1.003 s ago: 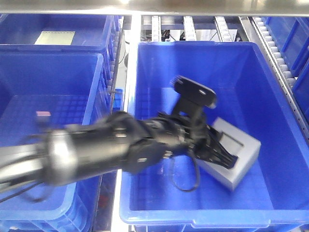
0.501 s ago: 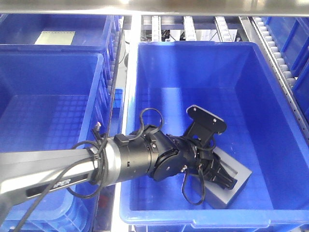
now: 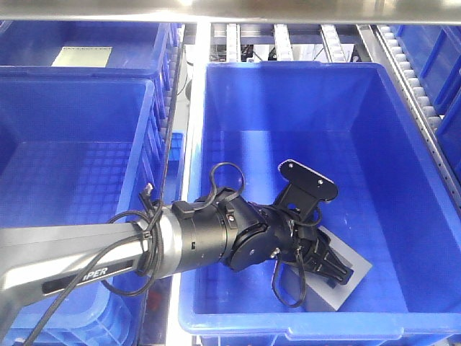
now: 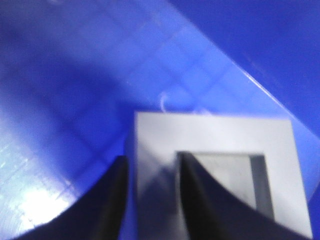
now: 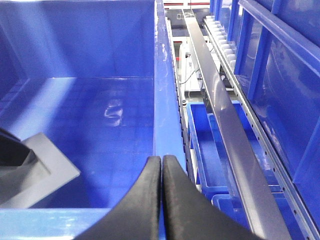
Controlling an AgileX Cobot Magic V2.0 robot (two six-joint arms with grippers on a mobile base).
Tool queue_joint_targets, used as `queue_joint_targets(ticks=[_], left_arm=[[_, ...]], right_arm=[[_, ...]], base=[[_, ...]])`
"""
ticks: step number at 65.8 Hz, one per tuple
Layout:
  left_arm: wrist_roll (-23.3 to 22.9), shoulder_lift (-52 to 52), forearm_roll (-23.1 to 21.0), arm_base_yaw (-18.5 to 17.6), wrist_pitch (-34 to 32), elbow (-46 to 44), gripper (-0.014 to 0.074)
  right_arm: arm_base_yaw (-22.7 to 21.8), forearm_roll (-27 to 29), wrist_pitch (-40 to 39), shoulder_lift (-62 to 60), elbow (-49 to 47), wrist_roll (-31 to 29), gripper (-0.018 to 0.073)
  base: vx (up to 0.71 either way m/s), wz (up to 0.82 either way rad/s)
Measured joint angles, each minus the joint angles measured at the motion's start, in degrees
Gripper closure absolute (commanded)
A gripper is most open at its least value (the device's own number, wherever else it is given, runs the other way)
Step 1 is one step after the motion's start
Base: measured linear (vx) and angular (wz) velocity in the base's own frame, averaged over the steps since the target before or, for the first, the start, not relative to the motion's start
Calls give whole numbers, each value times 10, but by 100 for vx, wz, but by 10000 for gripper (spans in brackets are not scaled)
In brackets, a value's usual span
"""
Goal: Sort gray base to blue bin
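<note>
The gray base [image 3: 353, 268] is a gray block with a square hollow, low in the front right part of the blue bin [image 3: 288, 101]. My left gripper [image 3: 328, 268] is shut on one wall of it. In the left wrist view, one finger [image 4: 112, 190] is outside the gray base [image 4: 220, 135] and the other is in the hollow, over the bin floor [image 4: 75, 100]. My right gripper [image 5: 161, 162] is shut and empty above the bin's right rim [image 5: 165, 100]. The base [image 5: 47, 167] shows at lower left there.
A blue crate with a grid floor [image 3: 72, 173] stands to the left. Another crate holding a pale card [image 3: 85, 56] is behind it. Roller rails [image 3: 410, 65] run along the right. A metal rail [image 5: 220, 115] and lower blue bins [image 5: 210, 150] lie right of the bin.
My left arm has gone down with the gray base. In the last half second it barely moved.
</note>
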Motion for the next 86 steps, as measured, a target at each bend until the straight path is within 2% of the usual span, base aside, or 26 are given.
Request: queue_joint_targets(ticks=[17, 27, 35, 45, 54, 69, 86], left_arm=[[0, -4, 0, 0, 9, 0, 224], [5, -26, 0, 0, 39, 0, 263], [21, -53, 0, 0, 69, 0, 383], [28, -88, 11, 0, 90, 0, 606], [35, -112, 31, 0, 92, 0, 604], [42, -156, 37, 0, 110, 13, 604], [43, -295, 39, 0, 87, 137, 604]], right_arm=[[0, 0, 0, 0, 0, 0, 564], [0, 0, 0, 0, 0, 0, 564], [0, 0, 0, 0, 0, 0, 564], [0, 0, 0, 0, 0, 0, 564], [0, 0, 0, 0, 0, 0, 564], [0, 0, 0, 0, 0, 0, 564], [0, 0, 0, 0, 0, 0, 564]], base=[[0, 0], [0, 0], [0, 0], [0, 0], [0, 0], [0, 0], [0, 0]])
